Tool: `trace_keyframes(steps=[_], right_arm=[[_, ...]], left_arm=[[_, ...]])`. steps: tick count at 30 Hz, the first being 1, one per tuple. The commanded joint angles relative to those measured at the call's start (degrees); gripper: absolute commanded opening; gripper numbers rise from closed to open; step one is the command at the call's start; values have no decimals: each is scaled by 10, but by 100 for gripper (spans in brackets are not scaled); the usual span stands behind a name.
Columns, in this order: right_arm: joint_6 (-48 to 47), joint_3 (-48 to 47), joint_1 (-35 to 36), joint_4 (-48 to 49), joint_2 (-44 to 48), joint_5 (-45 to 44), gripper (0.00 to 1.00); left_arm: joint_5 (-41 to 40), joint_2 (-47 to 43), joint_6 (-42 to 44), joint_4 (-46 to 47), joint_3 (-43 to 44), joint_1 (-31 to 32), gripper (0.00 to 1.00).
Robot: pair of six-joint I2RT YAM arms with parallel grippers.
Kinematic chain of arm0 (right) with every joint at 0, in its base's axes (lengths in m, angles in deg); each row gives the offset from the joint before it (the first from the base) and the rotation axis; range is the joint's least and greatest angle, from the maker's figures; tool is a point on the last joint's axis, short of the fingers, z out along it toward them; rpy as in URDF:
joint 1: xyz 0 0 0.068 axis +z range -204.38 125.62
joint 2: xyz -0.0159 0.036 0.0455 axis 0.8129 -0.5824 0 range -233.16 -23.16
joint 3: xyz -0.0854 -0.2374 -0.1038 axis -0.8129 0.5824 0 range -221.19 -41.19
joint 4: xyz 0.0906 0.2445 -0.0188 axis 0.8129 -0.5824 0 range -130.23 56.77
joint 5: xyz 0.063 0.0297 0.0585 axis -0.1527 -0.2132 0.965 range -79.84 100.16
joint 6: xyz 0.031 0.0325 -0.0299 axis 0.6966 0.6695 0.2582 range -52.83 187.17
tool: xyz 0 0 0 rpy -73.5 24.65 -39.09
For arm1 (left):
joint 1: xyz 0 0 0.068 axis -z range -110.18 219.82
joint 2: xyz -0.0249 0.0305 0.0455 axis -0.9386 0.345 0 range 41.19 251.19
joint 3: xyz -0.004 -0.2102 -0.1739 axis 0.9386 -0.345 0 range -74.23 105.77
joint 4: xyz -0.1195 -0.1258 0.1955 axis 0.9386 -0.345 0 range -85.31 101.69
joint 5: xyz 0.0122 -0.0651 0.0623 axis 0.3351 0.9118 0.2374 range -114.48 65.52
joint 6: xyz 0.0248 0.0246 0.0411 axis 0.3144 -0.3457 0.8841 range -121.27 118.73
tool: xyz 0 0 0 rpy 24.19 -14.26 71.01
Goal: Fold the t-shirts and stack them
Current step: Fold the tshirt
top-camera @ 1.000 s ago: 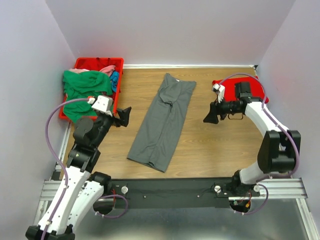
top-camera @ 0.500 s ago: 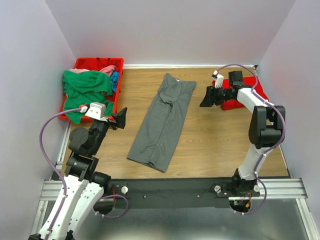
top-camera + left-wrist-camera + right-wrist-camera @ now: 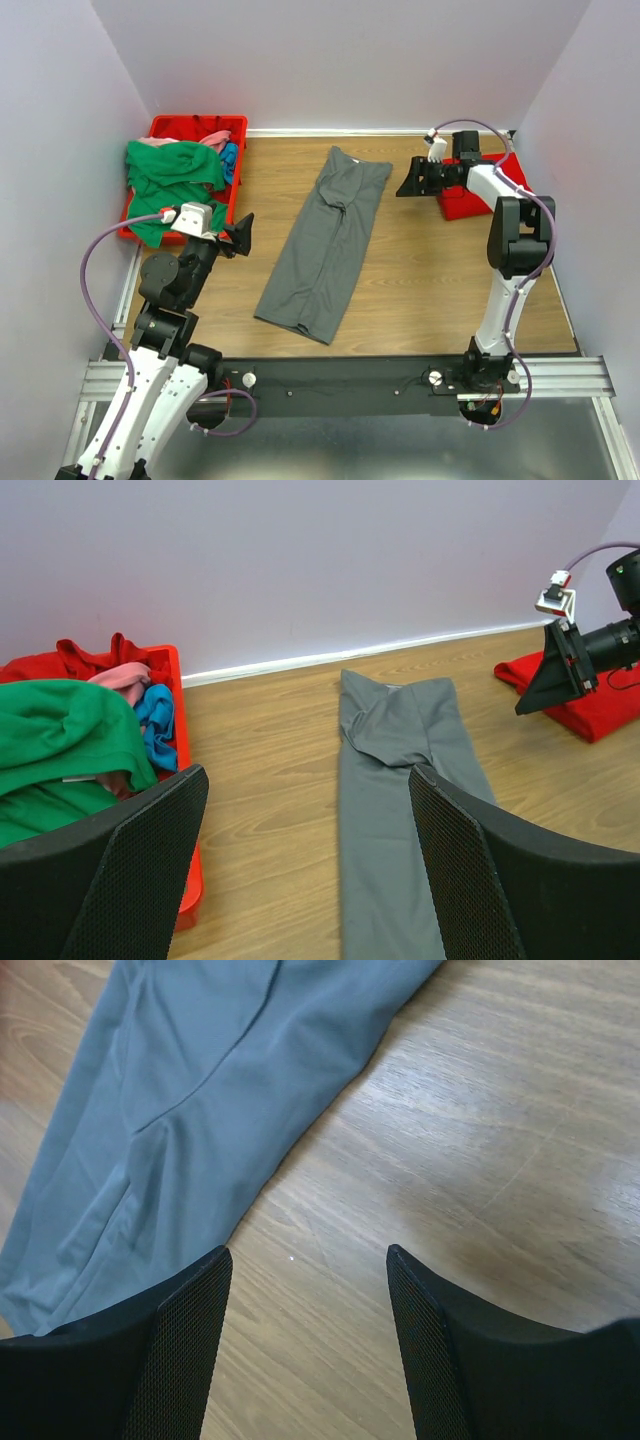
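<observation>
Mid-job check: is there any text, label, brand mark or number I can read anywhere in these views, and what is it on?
No text can be read in any view.
The dark grey t-shirt, green t-shirt and red t-shirt show no print or label.
The red bin has no visible marking.
The white connector block on the right arm's wrist is too small to show any writing.

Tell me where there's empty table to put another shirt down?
Bare wood lies between the grey shirt and the red shirt, widest toward the near edge. A narrower strip separates grey shirt and red bin. The bin is heaped full.
</observation>
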Motion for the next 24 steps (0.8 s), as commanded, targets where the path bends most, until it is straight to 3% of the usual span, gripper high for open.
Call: trace_keyframes(steps=[1, 24], right_arm=[[10, -28, 3, 7, -24, -14, 70], [46, -47, 4, 7, -77, 4, 70]], left_arm=[[-15, -1, 1, 16, -3, -2, 89], [-16, 0, 3, 16, -3, -2, 89]])
